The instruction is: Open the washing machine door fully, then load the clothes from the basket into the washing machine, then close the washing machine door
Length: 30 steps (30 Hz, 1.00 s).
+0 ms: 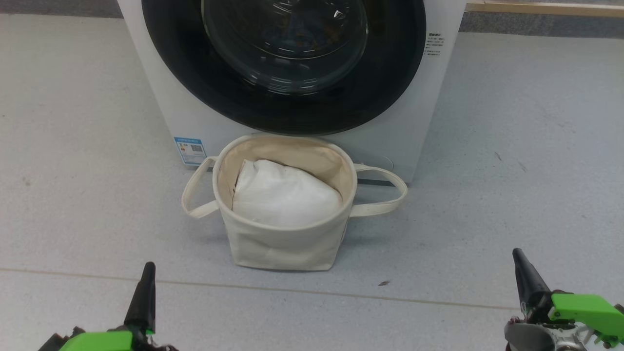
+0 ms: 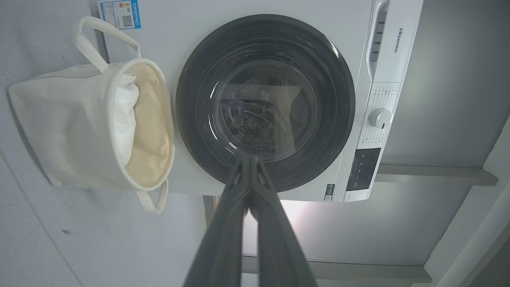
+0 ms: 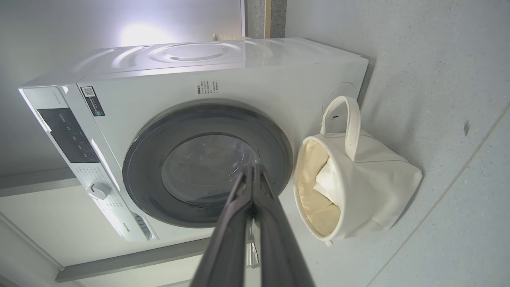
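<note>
Head view: the washing machine door [image 1: 292, 105] sits flush against the washing machine [image 1: 165, 97], shut as far as I can tell. The basket [image 1: 282, 243] stands upright on the floor [image 1: 73, 170] just in front of it, roughly under the middle of the door. A white bundle [image 1: 287, 195] lies on top inside. Whether the clothes are buried under that bundle or already behind the glass, I honestly can't tell. The left end effector [image 1: 147, 273] is low on the left and the right end effector [image 1: 519, 261] low on the right. Both point toward the machine, well back from the basket. The basket lies between the 2, a bit closer to the left one.

Left wrist view: its 2 fingers are pressed together with nothing between them. They aim right at the lower edge of the door glass, with the basket off to one side.

Right wrist view: same deal, fingers squeezed tight and empty, lined up on the glass bowl, basket to the other side.

So the door is dead ahead of both arms and neither is clearly closer. I can't make out which side has the handle. This fits 2 stages: door waiting to be swung open, or load in and door shut again.
</note>
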Available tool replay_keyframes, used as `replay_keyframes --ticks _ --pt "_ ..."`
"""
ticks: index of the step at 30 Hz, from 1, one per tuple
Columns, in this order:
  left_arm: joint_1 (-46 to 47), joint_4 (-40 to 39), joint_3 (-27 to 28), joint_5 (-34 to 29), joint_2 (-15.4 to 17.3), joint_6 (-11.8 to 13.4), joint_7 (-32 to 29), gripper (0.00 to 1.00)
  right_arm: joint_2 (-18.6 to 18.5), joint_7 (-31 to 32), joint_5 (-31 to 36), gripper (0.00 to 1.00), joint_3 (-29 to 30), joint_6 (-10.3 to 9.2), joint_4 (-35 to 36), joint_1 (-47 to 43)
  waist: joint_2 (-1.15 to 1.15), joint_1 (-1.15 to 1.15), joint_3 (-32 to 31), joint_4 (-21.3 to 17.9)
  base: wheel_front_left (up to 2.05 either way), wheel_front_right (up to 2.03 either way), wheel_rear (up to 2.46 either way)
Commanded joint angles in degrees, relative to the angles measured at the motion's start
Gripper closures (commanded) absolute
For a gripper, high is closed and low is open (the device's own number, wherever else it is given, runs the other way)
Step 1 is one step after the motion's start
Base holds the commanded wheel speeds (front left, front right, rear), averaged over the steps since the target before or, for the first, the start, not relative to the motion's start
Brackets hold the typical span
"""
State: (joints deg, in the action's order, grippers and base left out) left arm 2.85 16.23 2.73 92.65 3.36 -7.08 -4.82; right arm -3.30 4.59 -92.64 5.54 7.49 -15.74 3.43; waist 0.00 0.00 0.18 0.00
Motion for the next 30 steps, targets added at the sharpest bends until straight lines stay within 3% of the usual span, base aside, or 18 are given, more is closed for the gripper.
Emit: replay_keyframes --ticks 1,30 --pt "3.2 -2.25 2.19 0.84 0.68 -0.41 -0.39 1.0 -0.87 0.46 -1.02 1.0 -0.82 0.0 1.82 2.59 0.0 0.0 0.0 0.0 0.0 0.0 0.0" --pt "3.24 -2.23 2.71 0.4 0.31 -0.41 -0.81 1.0 -0.46 0.92 -0.53 1.0 -0.24 0.0 1.78 2.64 0.0 0.0 0.0 0.0 0.0 0.0 0.0"
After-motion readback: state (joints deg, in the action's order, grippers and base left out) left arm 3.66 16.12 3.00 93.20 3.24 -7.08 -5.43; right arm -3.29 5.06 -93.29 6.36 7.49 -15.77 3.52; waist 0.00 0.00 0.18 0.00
